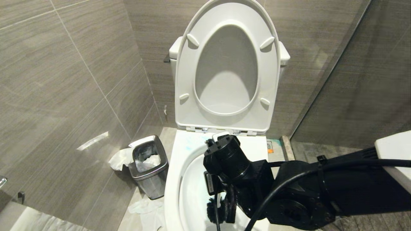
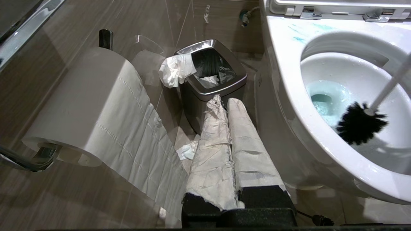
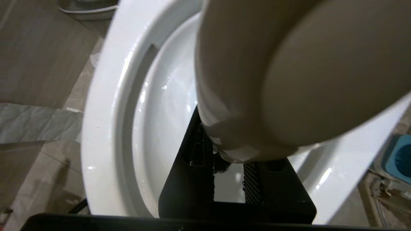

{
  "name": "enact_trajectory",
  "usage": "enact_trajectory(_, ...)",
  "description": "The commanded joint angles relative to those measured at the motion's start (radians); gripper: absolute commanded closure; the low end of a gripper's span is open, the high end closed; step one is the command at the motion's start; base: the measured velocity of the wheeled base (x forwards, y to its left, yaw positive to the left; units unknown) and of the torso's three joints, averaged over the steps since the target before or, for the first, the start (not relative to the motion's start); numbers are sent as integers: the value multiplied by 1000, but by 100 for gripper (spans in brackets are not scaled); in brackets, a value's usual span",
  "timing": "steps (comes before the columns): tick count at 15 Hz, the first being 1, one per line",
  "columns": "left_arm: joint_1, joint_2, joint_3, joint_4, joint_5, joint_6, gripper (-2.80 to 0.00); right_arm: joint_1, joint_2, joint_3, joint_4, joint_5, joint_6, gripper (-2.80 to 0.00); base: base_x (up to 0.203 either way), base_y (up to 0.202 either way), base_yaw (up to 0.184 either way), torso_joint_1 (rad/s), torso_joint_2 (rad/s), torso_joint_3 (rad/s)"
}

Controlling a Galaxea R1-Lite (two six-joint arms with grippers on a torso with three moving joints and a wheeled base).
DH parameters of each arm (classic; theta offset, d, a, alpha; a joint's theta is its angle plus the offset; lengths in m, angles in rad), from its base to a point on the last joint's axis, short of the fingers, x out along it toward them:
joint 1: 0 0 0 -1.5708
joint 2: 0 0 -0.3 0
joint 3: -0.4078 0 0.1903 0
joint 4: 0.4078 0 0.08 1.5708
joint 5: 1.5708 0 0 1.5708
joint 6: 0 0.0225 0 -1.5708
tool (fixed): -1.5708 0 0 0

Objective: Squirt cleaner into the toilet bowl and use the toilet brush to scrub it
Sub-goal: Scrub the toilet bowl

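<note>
While the seat and lid stand raised against the tank, the head view shows the toilet bowl (image 1: pixel 173 179), glossy white ceramic with a wide squarish rim, below the right arm. The right gripper (image 1: pixel 224 205) points down into the basin, its black housing hiding most of the toilet brush (image 1: pixel 211 211); only a tuft of black spiky bristles shows beside it. Faint turquoise smears of the cleaner (image 1: pixel 189 148) mark the back rim. A small steel waste bin (image 1: pixel 151 166) with crumpled paper stands on the floor just left of the bowl.

In the left wrist view, the left gripper (image 2: pixel 226 106) hangs outside the bowl, its two paper-wrapped fingers pressed together and holding nothing. This view alone shows the brush clearly: a slim white handle slanting down to a round black head that lies low inside the basin, near blue-tinted water at the drain. A toilet-paper roll (image 2: pixel 83 106) with a hanging perforated sheet fills the near side.

In the right wrist view, the rounded pale handle end looms large, pinched between the right gripper's black ridged fingers (image 3: pixel 252 183) over the wet bowl wall. A blue-topped holder (image 3: pixel 398 157) shows at the edge, seen in no other view.
</note>
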Motion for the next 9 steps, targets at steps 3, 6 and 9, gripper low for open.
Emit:
enact_trajectory(3, 0, 0, 2, 0, 0, 0, 0, -8, 131, -212, 6, -7, -40, 0, 0, 0, 0, 0, 0, 0)
enact_trajectory(6, 0, 0, 2, 0, 0, 0, 0, -50, 195, -396, 44, -7, -95, 0, 0, 0, 0, 0, 0, 0)
enact_trajectory(9, 0, 0, 2, 0, 0, 0, 0, -110, 236, -567, 155, -7, -111, 0, 0, 0, 0, 0, 0, 0)
